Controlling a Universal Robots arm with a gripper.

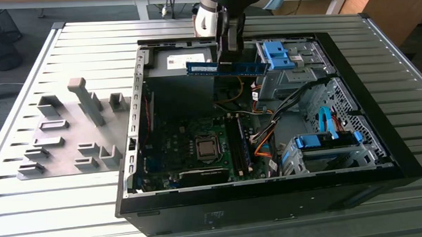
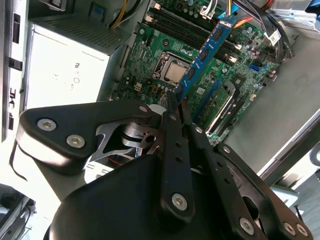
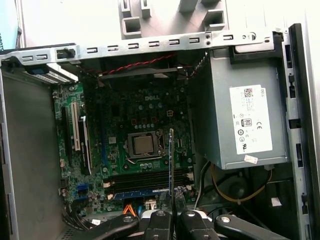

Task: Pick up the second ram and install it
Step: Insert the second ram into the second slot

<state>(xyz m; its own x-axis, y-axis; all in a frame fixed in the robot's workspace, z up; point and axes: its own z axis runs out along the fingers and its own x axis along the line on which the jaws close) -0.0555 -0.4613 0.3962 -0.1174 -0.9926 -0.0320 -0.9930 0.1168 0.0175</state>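
We see the jaws closed on the second ram (image 1: 227,68), gripping it near its middle (the blue stick hangs level) in the air over the far end of the open computer case (image 1: 270,193), well above the motherboard (image 1: 171,146); the case rests on the slatted table (image 1: 60,213), grey holder blocks (image 1: 84,102) to the exterior view's left

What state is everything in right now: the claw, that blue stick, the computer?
gripper, shut on the second ram.
second ram, held level in the air above the computer case, not in a slot.
computer case, lying on its side, open, no side panel on it.
processor, bare, no cooler over it.
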